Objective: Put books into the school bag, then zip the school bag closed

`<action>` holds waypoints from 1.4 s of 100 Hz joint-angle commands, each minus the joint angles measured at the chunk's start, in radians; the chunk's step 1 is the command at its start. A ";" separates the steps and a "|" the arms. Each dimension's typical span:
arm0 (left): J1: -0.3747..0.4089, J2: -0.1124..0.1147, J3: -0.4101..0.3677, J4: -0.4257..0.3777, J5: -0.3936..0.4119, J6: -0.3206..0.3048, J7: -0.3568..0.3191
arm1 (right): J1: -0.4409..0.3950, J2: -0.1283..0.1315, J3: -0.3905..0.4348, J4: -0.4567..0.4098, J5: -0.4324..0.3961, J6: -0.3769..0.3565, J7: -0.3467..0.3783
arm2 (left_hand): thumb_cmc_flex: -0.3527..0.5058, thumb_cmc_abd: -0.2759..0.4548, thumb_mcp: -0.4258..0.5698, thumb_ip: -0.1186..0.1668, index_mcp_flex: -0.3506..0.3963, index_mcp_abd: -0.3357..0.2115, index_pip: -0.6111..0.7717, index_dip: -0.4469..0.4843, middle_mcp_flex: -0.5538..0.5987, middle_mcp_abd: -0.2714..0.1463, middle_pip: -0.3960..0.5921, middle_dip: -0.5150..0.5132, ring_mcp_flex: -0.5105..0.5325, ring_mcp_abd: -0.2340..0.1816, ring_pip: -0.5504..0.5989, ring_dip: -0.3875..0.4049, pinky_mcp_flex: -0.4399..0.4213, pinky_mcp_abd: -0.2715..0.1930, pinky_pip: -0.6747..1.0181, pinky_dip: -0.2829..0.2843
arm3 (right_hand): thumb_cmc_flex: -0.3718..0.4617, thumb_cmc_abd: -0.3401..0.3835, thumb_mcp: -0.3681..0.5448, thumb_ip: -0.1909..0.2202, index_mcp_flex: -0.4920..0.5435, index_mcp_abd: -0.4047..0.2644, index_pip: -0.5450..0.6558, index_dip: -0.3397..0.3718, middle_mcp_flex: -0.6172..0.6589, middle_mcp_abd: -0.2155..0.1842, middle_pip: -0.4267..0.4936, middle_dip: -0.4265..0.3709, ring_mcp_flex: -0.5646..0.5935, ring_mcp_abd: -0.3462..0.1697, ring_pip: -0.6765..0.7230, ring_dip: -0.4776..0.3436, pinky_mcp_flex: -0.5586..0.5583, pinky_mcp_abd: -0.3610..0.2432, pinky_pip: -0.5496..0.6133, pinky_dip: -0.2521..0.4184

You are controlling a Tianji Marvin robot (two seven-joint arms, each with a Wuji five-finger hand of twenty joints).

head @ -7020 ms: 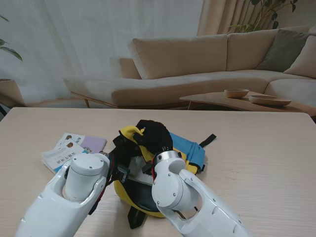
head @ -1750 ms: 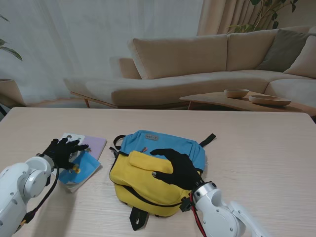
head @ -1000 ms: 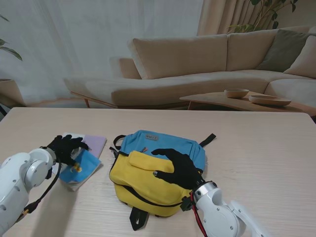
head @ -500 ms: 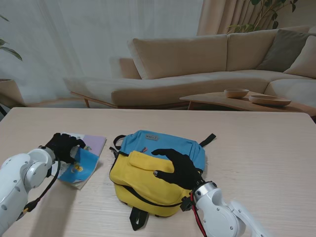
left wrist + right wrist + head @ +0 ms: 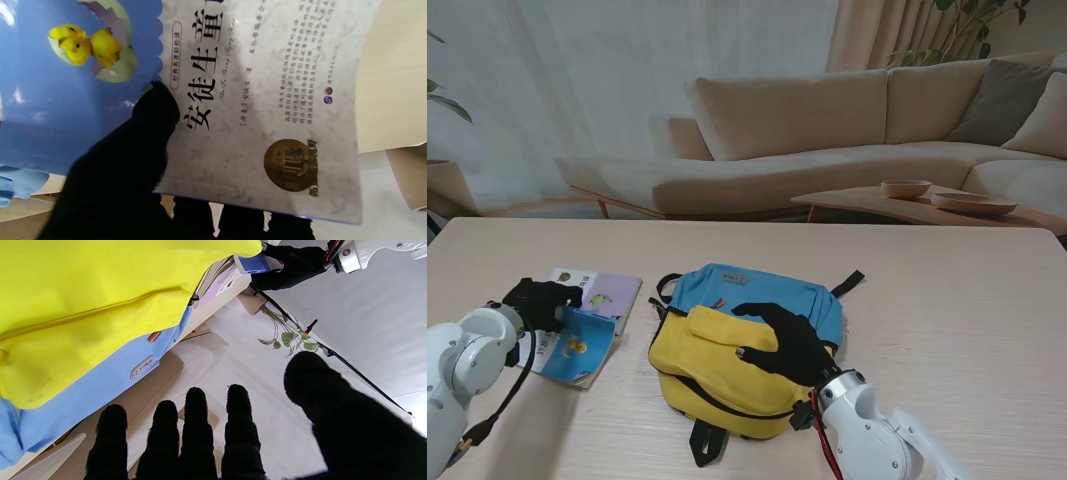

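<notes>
One thin blue-and-grey paperback book (image 5: 575,345), only its edge raised off the pale wooden counter (image 5: 947,300), is being pinched in the left hand (image 5: 537,300); the right hand (image 5: 787,342) rests spread, holding nothing, on the yellow-and-blue fabric school bag (image 5: 727,375). Support the floppy cover during carrying.

The pale wooden worktop (image 5: 947,290) is viewed from above by the stand camera, facing a beige sofa (image 5: 827,130). A blue-and-grey paperback book (image 5: 260,110) is seen very close by the left wrist camera. The yellow-and-blue fabric school bag (image 5: 83,306) is seen closely by the right wrist camera; both are shared with the stand view.
</notes>
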 commanded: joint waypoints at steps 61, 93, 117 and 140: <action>0.199 -0.018 -0.165 -0.312 -0.146 -0.026 -0.105 | -0.021 -0.011 -0.016 -0.031 0.018 -0.011 0.007 | 0.143 0.057 0.107 0.104 0.271 0.092 -0.167 -0.516 0.297 0.172 -0.536 -0.177 0.368 0.023 0.020 -0.080 0.270 0.126 0.267 -0.051 | -0.040 -0.004 0.032 0.029 -0.003 0.009 0.020 -0.016 0.013 -0.027 0.015 -0.006 0.022 -0.022 0.007 0.005 0.017 -0.035 0.046 0.017; 0.262 -0.030 -0.210 -0.419 -0.260 -0.007 -0.096 | -0.011 -0.015 -0.021 -0.034 0.033 0.006 0.002 | 0.134 0.057 0.150 0.099 0.334 0.113 -0.126 -0.430 0.285 0.189 -0.521 -0.106 0.347 0.034 0.064 -0.027 0.245 0.164 0.298 -0.015 | -0.038 -0.006 0.034 0.030 0.000 0.011 0.021 -0.017 0.016 -0.025 0.015 -0.006 0.023 -0.020 0.007 0.005 0.019 -0.036 0.048 0.021; 0.284 -0.038 -0.227 -0.477 -0.417 0.003 -0.089 | 0.006 -0.021 -0.031 -0.030 0.047 0.025 -0.005 | 0.135 0.050 0.169 0.101 0.334 0.123 -0.124 -0.398 0.274 0.199 -0.507 -0.095 0.343 0.041 0.086 -0.012 0.237 0.179 0.318 0.006 | -0.036 -0.009 0.037 0.030 -0.002 0.011 0.022 -0.017 0.018 -0.024 0.016 -0.005 0.028 -0.021 0.008 0.006 0.025 -0.032 0.053 0.025; 0.301 -0.047 -0.225 -0.543 -0.504 0.023 -0.069 | 0.024 -0.029 -0.048 -0.024 0.063 0.049 -0.025 | 0.139 0.046 0.175 0.103 0.337 0.133 -0.128 -0.388 0.272 0.210 -0.505 -0.094 0.342 0.049 0.092 -0.008 0.233 0.189 0.320 0.014 | -0.035 -0.010 0.041 0.031 -0.012 0.011 0.021 -0.018 0.018 -0.024 0.019 -0.003 0.033 -0.014 0.012 0.008 0.030 -0.030 0.059 0.029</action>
